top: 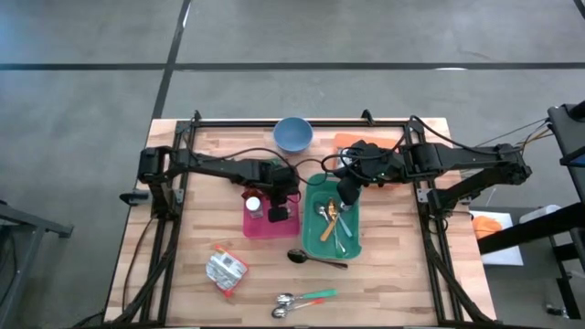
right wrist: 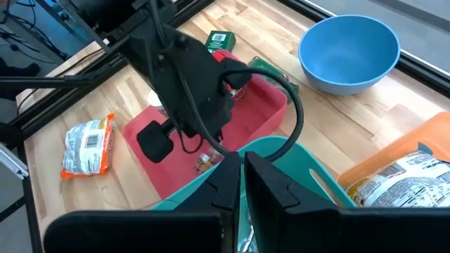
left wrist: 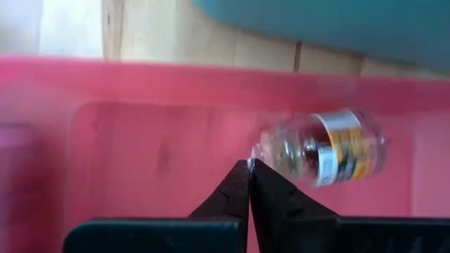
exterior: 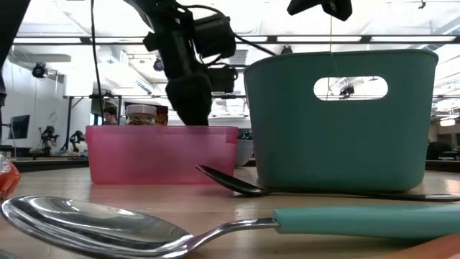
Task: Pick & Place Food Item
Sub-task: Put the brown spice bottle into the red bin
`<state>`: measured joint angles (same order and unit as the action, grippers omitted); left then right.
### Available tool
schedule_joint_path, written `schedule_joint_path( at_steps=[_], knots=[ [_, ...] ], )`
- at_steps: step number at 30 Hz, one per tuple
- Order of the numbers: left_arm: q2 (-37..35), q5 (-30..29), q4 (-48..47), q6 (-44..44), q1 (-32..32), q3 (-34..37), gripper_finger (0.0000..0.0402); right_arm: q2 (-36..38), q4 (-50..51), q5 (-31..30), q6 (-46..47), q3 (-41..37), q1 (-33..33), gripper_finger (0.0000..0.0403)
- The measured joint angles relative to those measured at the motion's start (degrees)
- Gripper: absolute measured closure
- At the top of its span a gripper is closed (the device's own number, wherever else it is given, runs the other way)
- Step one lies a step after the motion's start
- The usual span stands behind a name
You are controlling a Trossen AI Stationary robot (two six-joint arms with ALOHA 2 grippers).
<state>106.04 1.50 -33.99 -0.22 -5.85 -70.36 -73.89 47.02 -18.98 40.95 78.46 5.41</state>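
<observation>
over pink plastic bin [top: 259, 222] | left hand [left wrist: 249, 169] pressed together, empty | clear round jar [left wrist: 327, 147] lying inside

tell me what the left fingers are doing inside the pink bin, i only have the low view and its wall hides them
Observer: The left gripper has its fingers shut on nothing. Their tips are just short of a small clear jar with a yellow label inside the pink plastic bin.
Operator: is that jar upright
Observer: No, the left wrist view shows it on its side.
Operator: where's the right arm
Observer: The right gripper hangs shut over the teal plastic bin, which holds cutlery.
</observation>
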Motion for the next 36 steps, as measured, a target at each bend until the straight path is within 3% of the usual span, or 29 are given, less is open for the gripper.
schedule_joint_path(
  at_steps=[5,16,25,28,32,36],
  knots=[
    [0.0,1.0,-0.3,-0.2,0.0,0.0,0.0398,0.0,0.0,0.0,0.0,0.0,0.0,0.0383],
    [0.0,10.5,-2.8,-4.8,-0.8,0.0,0.0390,0.0,0.0,0.9,0.0,0.0,0.0,0.0383],
    [-0.2,19.4,-4.1,-18.7,-3.6,-0.2,0.0274,0.0,0.0,1.1,0.0,0.0,0.0,0.0383],
    [-0.2,19.8,-4.3,-13.0,-3.1,-0.2,0.0232,0.0,0.0,1.1,-0.4,0.0,0.0,0.0383],
    [-0.1,19.6,-4.2,1.3,-1.4,-0.2,0.0191,0.0,0.0,1.1,-0.7,0.0,0.0,0.0383],
    [0.0,14.4,-2.8,14.5,1.1,0.0,0.0167,0.0,0.0,1.2,-1.1,0.0,0.0,0.0383]
  ],
)
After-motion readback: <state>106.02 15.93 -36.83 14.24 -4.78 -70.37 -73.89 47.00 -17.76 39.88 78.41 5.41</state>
